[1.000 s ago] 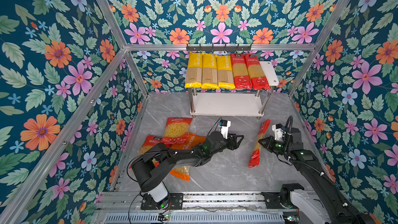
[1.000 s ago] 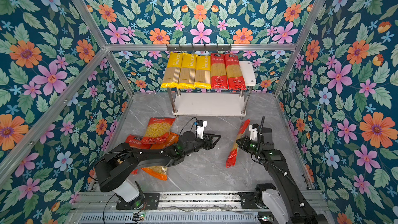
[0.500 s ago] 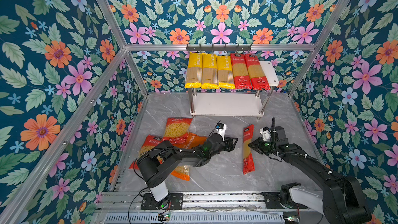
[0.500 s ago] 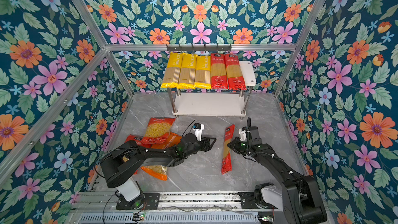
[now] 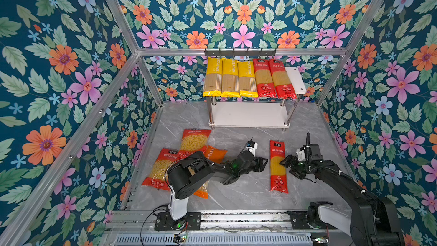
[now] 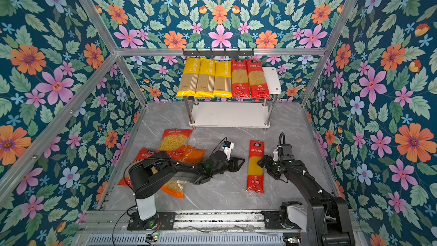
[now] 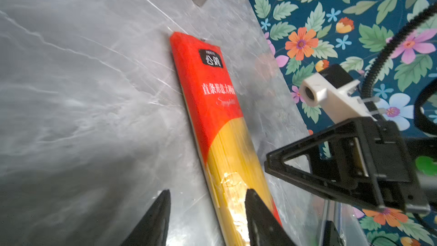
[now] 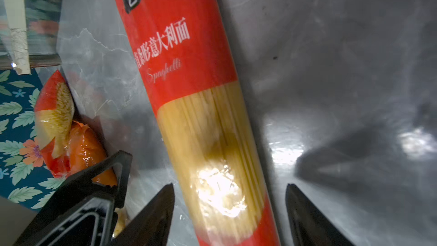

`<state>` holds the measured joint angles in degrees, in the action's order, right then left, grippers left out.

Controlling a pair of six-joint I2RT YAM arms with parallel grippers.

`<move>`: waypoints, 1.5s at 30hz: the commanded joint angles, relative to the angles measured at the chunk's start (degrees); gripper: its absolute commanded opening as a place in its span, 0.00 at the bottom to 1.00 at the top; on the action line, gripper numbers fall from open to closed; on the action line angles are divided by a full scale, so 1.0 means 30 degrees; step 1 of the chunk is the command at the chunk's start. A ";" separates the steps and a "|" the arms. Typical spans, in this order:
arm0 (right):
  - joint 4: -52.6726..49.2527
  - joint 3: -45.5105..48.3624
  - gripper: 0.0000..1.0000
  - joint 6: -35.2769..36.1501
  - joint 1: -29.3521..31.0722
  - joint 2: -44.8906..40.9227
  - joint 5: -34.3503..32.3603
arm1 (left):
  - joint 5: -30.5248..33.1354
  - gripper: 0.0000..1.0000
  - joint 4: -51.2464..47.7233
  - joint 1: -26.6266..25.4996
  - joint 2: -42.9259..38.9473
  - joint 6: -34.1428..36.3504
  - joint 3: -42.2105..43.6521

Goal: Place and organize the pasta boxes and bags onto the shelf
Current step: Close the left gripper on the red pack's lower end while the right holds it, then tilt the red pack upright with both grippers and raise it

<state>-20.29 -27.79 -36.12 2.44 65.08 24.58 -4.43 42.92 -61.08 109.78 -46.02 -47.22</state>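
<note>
Nearest me runs the metal rail [image 5: 236,217] that carries my two arm bases. Past it lies a grey marbled table [image 5: 236,195], closed in on three sides by floral walls [image 5: 59,79] with aluminium bars [image 5: 113,79] along the corners.

On the table I count four packs. One long red spaghetti pack [image 5: 277,165] lies flat between my pincers, running near to far with its black logo at the far end. My right pincer [image 5: 288,166] sits at the pack's right edge with its jaws spread wide. In the right wrist view one finger [image 8: 153,216] stands on each side of the pack with table showing in both gaps, so it grips nothing. My left pincer [image 5: 263,164] is just beside the pack's left edge, jaws partly apart and holding nothing. In the left wrist view the pack runs past one fingertip, and I cannot tell whether they touch.

To the left, three macaroni bags lie bunched together: a near red bag [image 5: 160,169], a far red bag [image 5: 195,141] and an orange bag [image 5: 216,153], which is partly hidden under my left arm.

Farther back, against the rear wall, stands the shelf [image 5: 294,79], two white boards on chrome legs [image 5: 292,114]. Its top board holds five long packs side by side: three yellow packs [image 5: 229,80] on the left and two red packs [image 5: 264,80] on the right, with a bare white strip at the right end. Above them a black hook rail [image 5: 240,53] hangs on the crossbar.
</note>
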 commanded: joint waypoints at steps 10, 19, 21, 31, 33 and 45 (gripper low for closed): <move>0.4585 0.1257 0.60 0.0453 0.0114 0.2174 0.3105 | -0.0164 0.30 0.0604 -0.0779 0.2302 -0.1002 -0.1244; 0.9328 0.2055 0.31 -0.0642 0.2029 0.1883 0.4171 | -0.0278 0.05 0.0682 -0.0603 0.0864 -0.0413 -0.0341; 1.0002 0.2249 0.23 -0.0733 0.2059 0.1213 0.4429 | -0.0053 0.06 0.0568 -0.0436 -0.0017 -0.0293 0.0291; 0.9007 0.2372 0.08 -0.0100 0.2884 -0.2504 0.4681 | 0.0274 0.21 0.0564 0.0073 -0.3567 0.0074 0.2529; 0.8384 0.2288 0.06 0.0029 0.3134 -0.3346 0.4450 | 0.0206 0.26 0.0661 0.0247 -0.4265 0.0100 0.2860; 0.8439 0.0240 0.00 -0.0727 0.6549 -0.4233 0.2388 | -0.0152 0.58 0.2650 0.2694 -0.8422 -0.0642 0.5325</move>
<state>-1.65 -25.34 -37.58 19.07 52.45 33.41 -5.98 48.75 -53.91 86.91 -49.12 -31.57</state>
